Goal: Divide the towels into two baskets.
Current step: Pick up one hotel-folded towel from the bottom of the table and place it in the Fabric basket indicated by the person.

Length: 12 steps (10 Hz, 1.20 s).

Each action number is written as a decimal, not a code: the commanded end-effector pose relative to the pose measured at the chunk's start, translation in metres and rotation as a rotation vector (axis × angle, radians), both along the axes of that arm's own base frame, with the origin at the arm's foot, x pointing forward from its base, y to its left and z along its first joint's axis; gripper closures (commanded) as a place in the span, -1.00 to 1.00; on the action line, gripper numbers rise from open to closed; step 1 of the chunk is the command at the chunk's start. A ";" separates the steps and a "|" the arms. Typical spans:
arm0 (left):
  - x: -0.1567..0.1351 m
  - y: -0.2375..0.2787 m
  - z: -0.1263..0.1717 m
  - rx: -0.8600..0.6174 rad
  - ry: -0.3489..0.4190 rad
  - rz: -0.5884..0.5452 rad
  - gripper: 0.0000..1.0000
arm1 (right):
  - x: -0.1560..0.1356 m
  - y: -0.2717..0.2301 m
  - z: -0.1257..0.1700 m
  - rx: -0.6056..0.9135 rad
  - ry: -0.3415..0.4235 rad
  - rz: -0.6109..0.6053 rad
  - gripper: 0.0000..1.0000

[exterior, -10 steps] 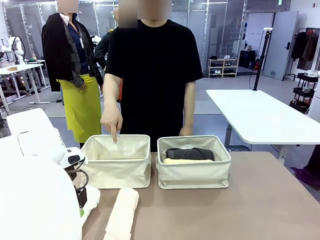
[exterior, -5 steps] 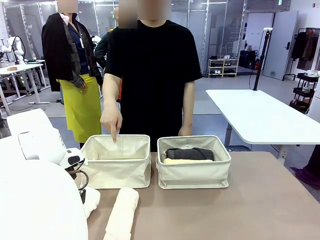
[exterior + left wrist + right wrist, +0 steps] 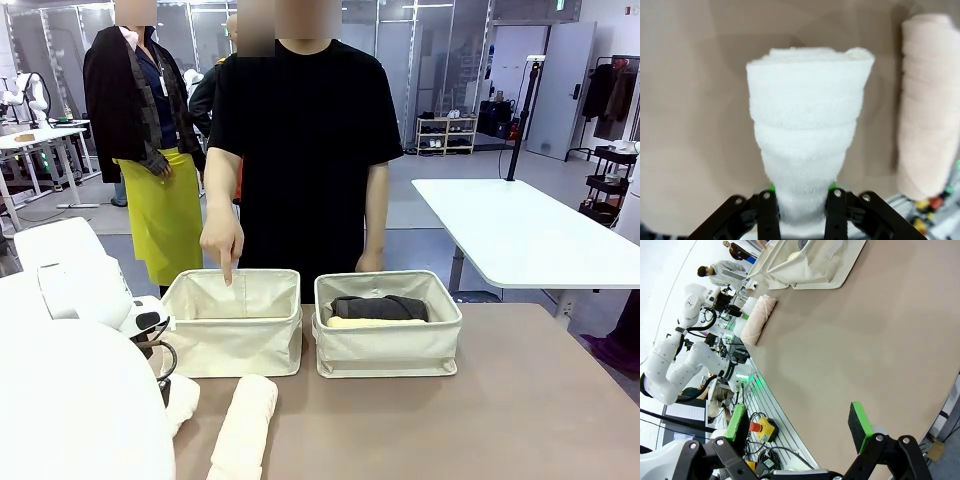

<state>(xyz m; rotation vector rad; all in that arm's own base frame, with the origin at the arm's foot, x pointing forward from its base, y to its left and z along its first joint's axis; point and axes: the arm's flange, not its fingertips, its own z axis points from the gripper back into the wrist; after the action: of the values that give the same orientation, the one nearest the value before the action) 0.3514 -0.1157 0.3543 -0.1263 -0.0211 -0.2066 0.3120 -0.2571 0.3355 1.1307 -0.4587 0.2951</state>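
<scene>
The worktop (image 3: 520, 400) carries the empty basket (image 3: 232, 345); beside it the filled basket (image 3: 388, 352) holds two towels (image 3: 380, 308); before the empty one lie a cream towel (image 3: 245, 425) and a white towel (image 3: 807, 130), its middle pinched by the left jaws for lifting; a person's hand (image 3: 224, 240) points into it — probably the target; right jaws gape, empty.

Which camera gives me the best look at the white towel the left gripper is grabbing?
Left wrist view: the white towel fills the middle, its middle pinched in the left gripper. The front view catches a sliver beside the left arm; the right wrist view shows it only small, beyond the cream towel.
</scene>
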 end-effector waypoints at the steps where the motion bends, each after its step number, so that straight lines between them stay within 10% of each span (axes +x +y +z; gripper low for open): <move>1: 0.000 0.002 0.037 0.067 0.039 -0.185 0.30 | -0.004 0.000 0.003 -0.011 0.009 0.001 -1.00; 4: 0.010 0.001 0.093 0.098 -0.045 -0.331 0.30 | -0.004 0.000 0.003 -0.011 0.009 0.001 -1.00; 10: 0.056 -0.031 0.190 0.306 -0.554 -0.954 0.30 | -0.004 0.000 0.003 -0.011 0.009 0.001 -1.00; 12: 0.093 -0.043 0.201 0.277 -0.564 -1.053 0.30 | -0.004 0.000 0.003 -0.011 0.009 0.001 -1.00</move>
<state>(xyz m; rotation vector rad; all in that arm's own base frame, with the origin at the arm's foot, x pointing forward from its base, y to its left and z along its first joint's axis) 0.4193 -0.1605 0.5569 0.2795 -0.4750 -1.2353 0.3114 -0.2575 0.3357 1.1296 -0.4589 0.2946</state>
